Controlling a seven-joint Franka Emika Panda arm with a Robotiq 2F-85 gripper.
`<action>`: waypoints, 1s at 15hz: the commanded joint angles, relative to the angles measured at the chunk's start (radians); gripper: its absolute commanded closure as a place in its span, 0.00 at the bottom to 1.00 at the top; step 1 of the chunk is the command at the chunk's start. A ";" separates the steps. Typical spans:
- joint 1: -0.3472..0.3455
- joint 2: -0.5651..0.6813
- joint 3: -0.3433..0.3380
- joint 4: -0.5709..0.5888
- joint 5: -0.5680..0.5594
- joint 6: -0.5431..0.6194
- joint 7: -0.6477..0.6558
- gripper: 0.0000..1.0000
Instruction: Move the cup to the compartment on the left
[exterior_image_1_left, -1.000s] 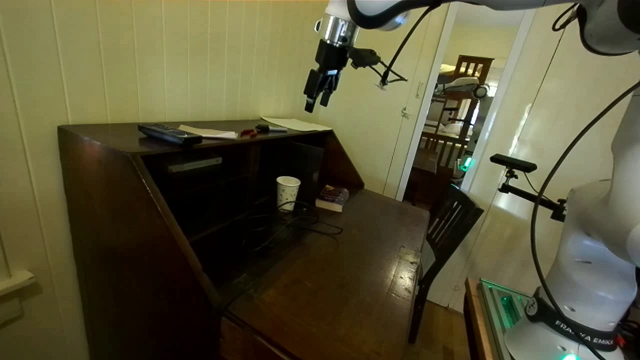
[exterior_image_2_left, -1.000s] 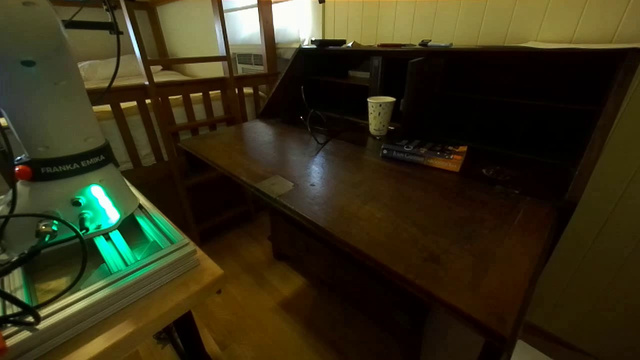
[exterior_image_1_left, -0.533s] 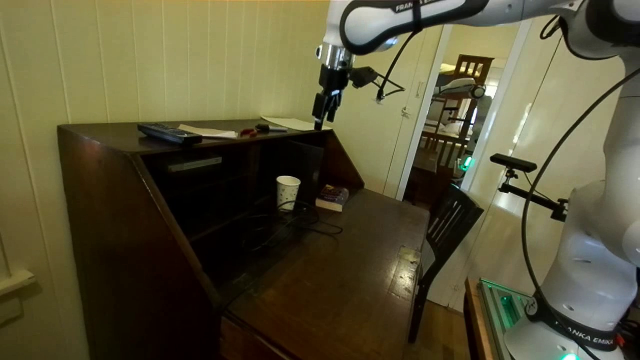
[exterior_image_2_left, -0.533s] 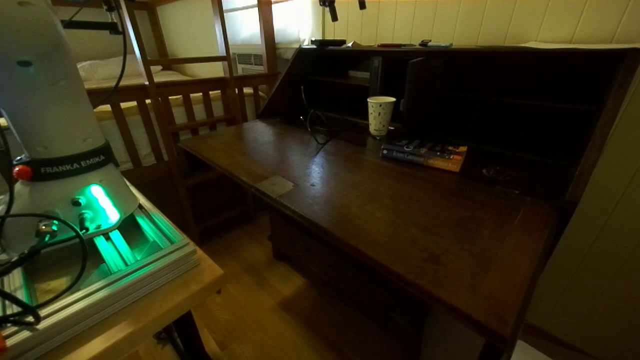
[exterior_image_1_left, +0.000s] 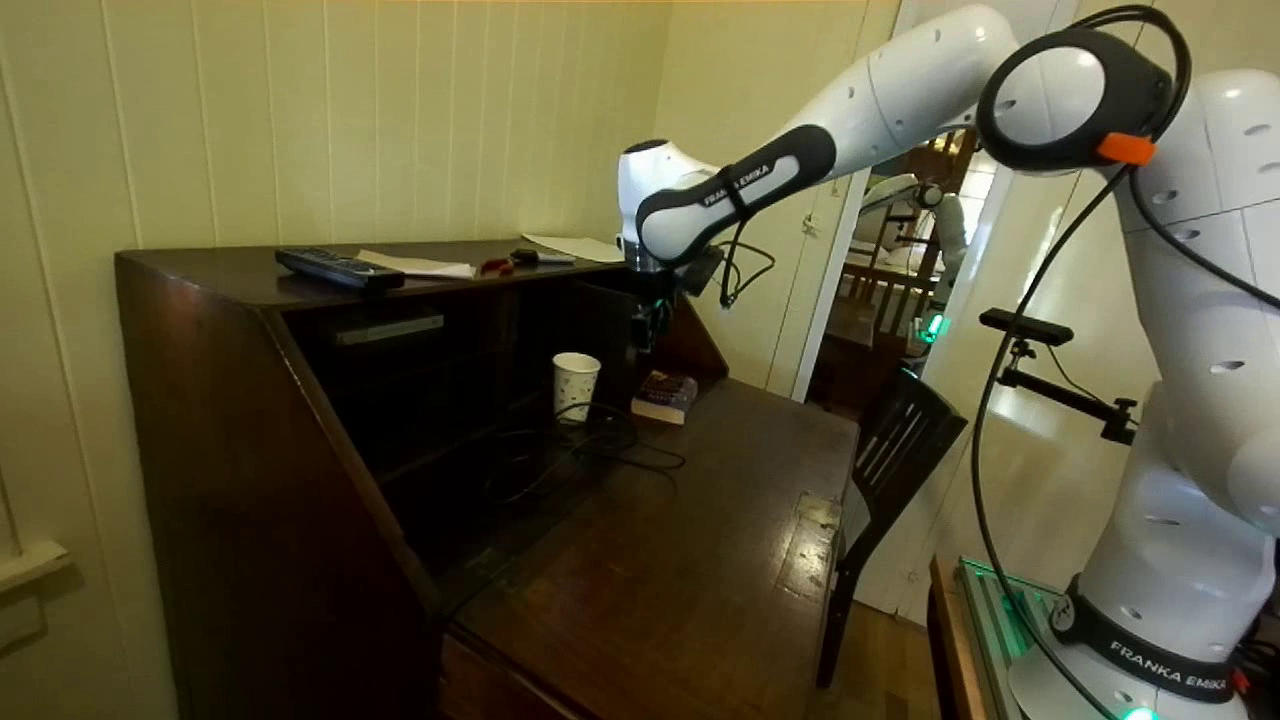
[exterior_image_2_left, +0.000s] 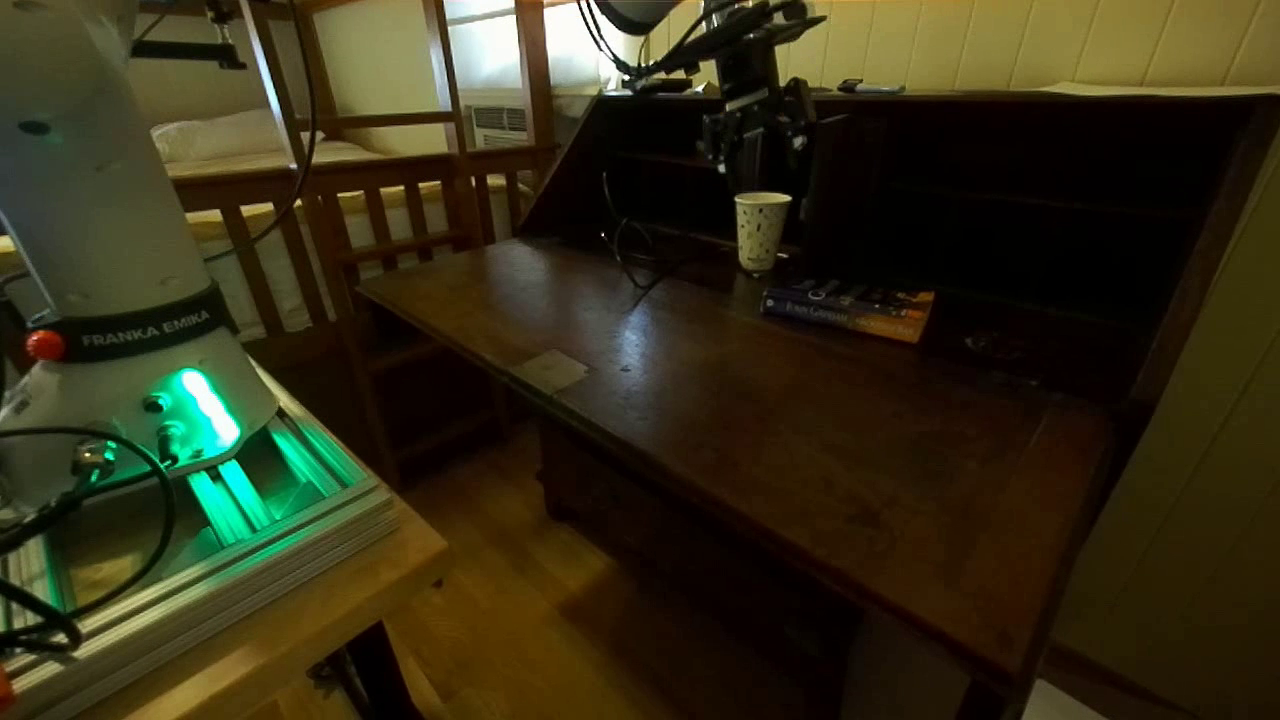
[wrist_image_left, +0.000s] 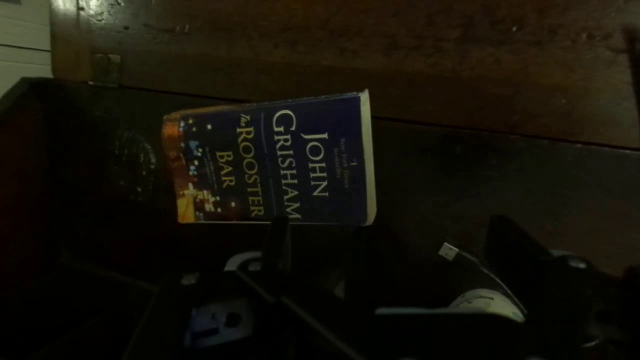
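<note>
A white patterned paper cup (exterior_image_1_left: 576, 388) stands upright at the back of the dark wooden desk (exterior_image_1_left: 690, 570), in front of its shelf compartments. It also shows in an exterior view (exterior_image_2_left: 762, 235), and its lower edge shows at lower right in the wrist view (wrist_image_left: 487, 301), mostly hidden there. My gripper (exterior_image_2_left: 758, 150) is open and empty, higher than the cup, with its fingers pointing down. In the wrist view the fingertips (wrist_image_left: 390, 222) stand wide apart. A left-hand compartment (exterior_image_2_left: 665, 180) shows dark behind the cup; its inside is hard to make out.
A paperback book (wrist_image_left: 275, 162) lies beside the cup. Black cables (exterior_image_1_left: 635, 445) lie around the cup's base, and a USB plug (wrist_image_left: 448, 251) lies close by. A small door (exterior_image_2_left: 832, 175) stands open between compartments. A remote (exterior_image_1_left: 338, 268) and papers lie on the desk's top.
My gripper has come down from above the desk's top to in front of the compartments, nearer the cup's height. The cup, book and cables have not moved.
</note>
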 joint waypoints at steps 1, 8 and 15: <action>0.027 0.059 -0.009 0.014 -0.047 0.080 0.055 0.00; 0.040 0.013 0.039 -0.065 0.052 0.214 0.086 0.00; 0.046 0.015 0.070 -0.059 0.054 0.207 -0.021 0.00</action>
